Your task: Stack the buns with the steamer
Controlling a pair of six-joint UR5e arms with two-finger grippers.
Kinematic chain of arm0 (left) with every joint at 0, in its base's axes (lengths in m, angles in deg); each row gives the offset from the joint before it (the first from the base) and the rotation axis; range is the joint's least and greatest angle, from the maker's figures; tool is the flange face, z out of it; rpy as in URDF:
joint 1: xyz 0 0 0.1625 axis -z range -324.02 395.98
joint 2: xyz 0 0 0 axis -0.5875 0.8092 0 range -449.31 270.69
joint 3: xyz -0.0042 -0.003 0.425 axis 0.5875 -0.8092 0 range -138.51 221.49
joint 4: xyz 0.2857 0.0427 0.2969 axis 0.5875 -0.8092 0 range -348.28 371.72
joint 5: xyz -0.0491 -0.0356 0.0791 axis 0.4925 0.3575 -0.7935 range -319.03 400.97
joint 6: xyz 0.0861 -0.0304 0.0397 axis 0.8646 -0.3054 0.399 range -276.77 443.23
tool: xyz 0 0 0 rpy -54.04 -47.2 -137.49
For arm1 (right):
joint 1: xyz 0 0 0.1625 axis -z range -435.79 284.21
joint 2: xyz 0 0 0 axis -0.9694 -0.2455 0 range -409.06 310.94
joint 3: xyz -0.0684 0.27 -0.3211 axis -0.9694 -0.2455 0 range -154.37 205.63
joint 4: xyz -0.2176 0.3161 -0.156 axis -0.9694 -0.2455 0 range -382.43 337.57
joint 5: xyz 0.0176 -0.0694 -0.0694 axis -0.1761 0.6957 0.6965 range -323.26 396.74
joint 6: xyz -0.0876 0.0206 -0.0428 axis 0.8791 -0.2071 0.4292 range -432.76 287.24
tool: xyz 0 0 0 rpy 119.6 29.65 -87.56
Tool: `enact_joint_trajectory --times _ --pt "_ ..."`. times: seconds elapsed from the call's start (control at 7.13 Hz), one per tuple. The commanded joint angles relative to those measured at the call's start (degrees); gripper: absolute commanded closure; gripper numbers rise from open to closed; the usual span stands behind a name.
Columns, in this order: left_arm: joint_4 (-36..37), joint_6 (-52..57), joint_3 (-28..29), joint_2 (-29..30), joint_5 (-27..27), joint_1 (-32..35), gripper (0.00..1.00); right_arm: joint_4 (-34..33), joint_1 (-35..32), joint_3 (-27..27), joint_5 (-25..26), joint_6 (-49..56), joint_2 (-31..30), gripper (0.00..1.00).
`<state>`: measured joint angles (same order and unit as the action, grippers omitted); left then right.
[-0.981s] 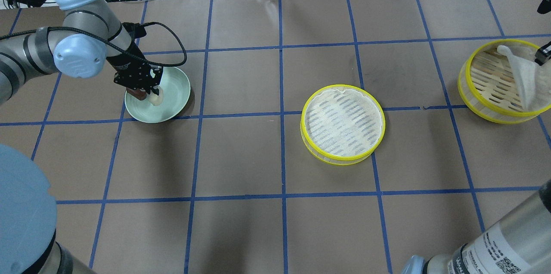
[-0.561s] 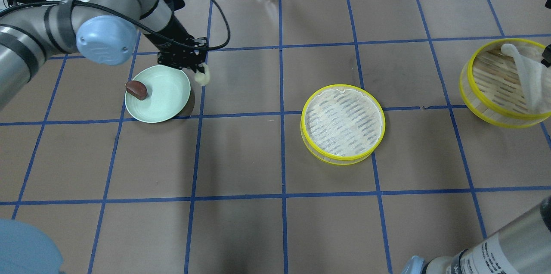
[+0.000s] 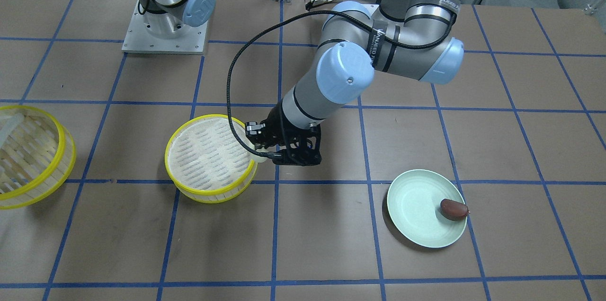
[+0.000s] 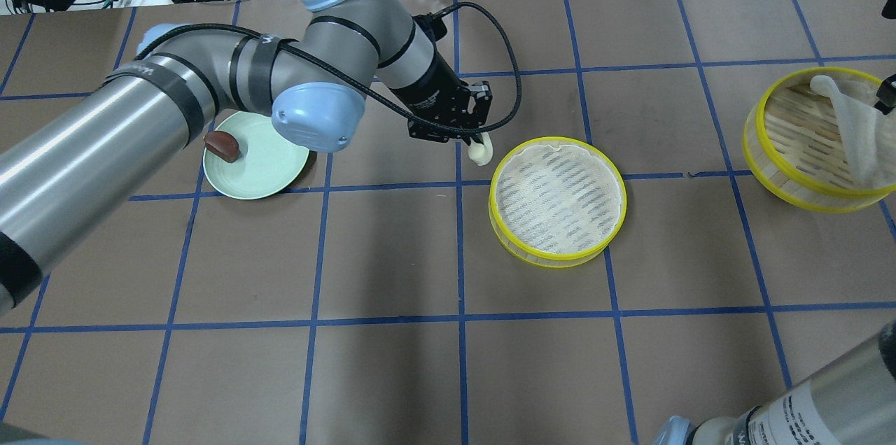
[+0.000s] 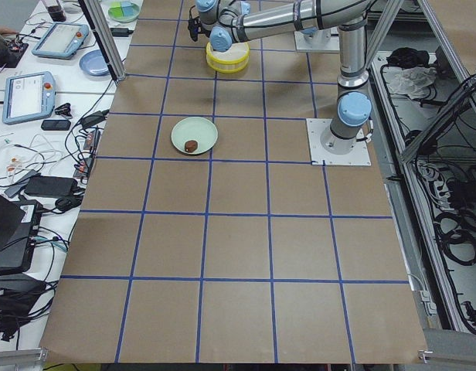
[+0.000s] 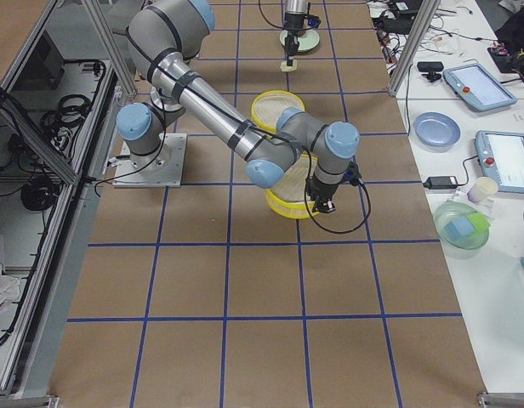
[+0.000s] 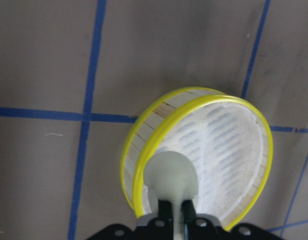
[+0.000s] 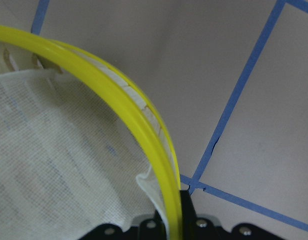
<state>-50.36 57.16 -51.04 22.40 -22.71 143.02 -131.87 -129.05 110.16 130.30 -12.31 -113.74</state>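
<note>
**Spotter:** Since the earlier overhead frame your left gripper [image 4: 479, 143] has swept away from the pale green plate [image 4: 269, 168] toward frame centre, taking the cream-white bun [image 4: 481, 153] with it. The dark reddish-brown bun [image 4: 222, 145] has stayed on the plate's left edge.

**Operator:** Where's the cream bun now?

**Spotter:** It's pinched between the left fingers, which are narrow around it. It hangs at the upper-left rim of the centre steamer tray [image 4: 557, 201]. In your left wrist view it sits over the near rim, not yet over the middle of the liner.

**Operator:** So which step am I in?

**Spotter:** I'd say you're carrying the first bun to its tray, with the placing still to do. The brown bun and the stacking of the tiers come after.

**Operator:** And the right side?

**Spotter:** At the overhead frame's right edge, your right gripper [image 8: 175, 216] has its fingers closed on the yellow rim of the second steamer tray [image 4: 791, 151]. That tray's white cloth liner [image 4: 857, 133] is rucked up across the slats, not lying flat.

**Operator:** What does the next move need?

**Spotter:** Ease the bun further inward so it clears the rim. Lower it onto the liner near the middle, then let your fingers open. Release too early and I'd expect it to land on the rim and roll off onto the table.
</note>
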Motion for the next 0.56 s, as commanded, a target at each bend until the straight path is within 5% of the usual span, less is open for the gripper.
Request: enact_joint_trajectory --times 0.0,0.14,0.28,0.42 --pt "6.67 -1.09 -2.81 3.15 0.31 5.00 1.00 0.54 -0.09 1.08 0.05 -0.59 -0.09 1.00" --pt "7.40 -1.17 -4.75 3.95 -0.05 5.10 0.91 1.16 -0.26 1.95 -0.22 -3.11 -1.83 1.00" --pt "7.41 -1.96 -5.12 3.96 -0.14 5.10 0.63 1.25 -1.31 6.14 -0.57 -6.53 -5.24 1.00" --pt "7.50 -7.53 -5.03 3.96 0.12 5.10 0.10 1.25 -2.80 11.31 -0.74 -10.13 -9.80 1.00"
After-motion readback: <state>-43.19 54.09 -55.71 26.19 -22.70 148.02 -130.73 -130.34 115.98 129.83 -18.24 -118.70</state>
